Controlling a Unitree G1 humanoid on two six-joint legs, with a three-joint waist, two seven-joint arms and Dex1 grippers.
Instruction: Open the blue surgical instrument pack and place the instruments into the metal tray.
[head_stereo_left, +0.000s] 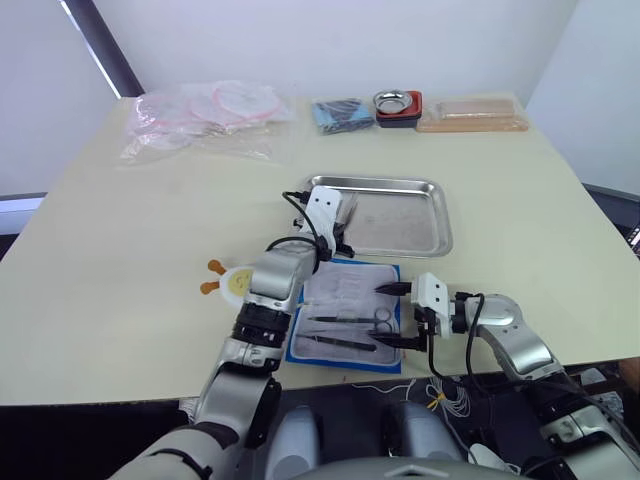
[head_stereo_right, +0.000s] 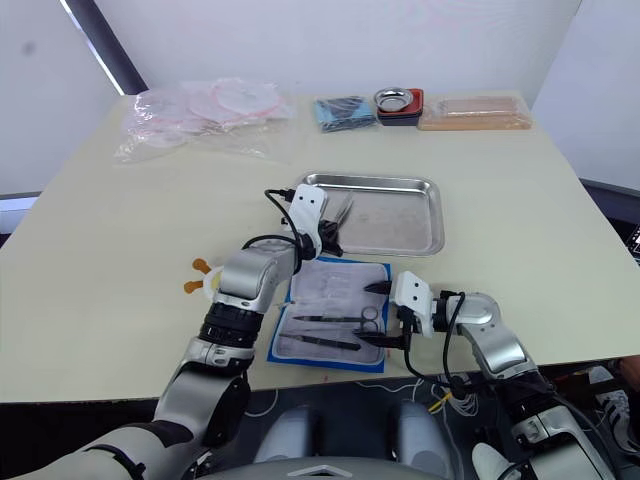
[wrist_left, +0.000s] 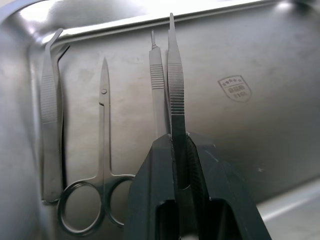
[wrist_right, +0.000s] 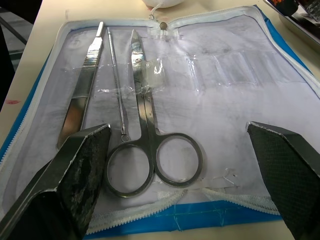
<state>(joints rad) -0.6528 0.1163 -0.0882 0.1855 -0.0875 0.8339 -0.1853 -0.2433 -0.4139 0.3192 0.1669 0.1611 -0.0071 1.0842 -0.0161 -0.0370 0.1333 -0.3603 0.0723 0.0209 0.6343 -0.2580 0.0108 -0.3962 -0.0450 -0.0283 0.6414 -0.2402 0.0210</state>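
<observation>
Instrument pack (wrist_right: 210, 85) lies unzipped; your left hand (wrist_left: 176, 150), clamped on tweezers (wrist_left: 176, 95), hovers over the metal tray (head_stereo_left: 400, 187) holding perhaps three tools; right hand (wrist_right: 175, 175) gapes above remaining scissors (wrist_right: 150, 150).

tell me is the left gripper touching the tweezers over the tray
Touching. In the left wrist view the left gripper has its black fingers shut on the straight tweezers, whose ribbed blades stick out above the metal tray.

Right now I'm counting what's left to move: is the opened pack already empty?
No: the blue surgical instrument pack still holds ring-handled scissors, a flat tool and a thin probe.
</observation>
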